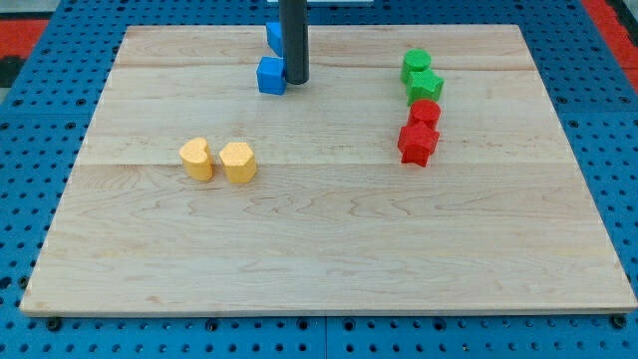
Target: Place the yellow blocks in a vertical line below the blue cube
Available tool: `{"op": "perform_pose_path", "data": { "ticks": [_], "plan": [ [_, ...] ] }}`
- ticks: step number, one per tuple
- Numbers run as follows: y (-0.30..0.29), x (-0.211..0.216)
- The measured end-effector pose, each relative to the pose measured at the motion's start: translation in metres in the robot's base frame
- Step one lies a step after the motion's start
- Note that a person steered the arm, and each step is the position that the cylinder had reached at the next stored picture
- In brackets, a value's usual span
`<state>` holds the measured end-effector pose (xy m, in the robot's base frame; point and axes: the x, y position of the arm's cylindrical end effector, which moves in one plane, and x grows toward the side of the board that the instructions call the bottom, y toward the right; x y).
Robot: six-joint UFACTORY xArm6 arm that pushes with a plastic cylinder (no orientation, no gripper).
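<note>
While touching nothing but the blue cube [270, 76], my tip [295, 80], yellow blocks [218, 160] well below-left.

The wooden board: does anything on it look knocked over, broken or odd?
Nothing stands out. The yellow blocks sit side by side, unbroken; green and red blocks cluster at the view's right. My tip touches the blue cube.

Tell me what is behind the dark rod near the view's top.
A second blue block sits behind the straight dark rod, only its left part showing; its shape stays hidden. The blue cube lies just left of my tip.
</note>
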<state>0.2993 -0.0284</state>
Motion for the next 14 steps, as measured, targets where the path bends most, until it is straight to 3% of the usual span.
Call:
{"op": "perform_pose_path", "data": {
  "ticks": [1,2,3,4,8,11,12,14],
  "plan": [
    [0.007,0.062],
    [-0.003,0.160],
    [-0.035,0.196],
    [-0.070,0.194],
    [-0.058,0.106],
    [-0.108,0.083],
    [-0.108,0.060],
    [-0.080,0.056]
  ]
}}
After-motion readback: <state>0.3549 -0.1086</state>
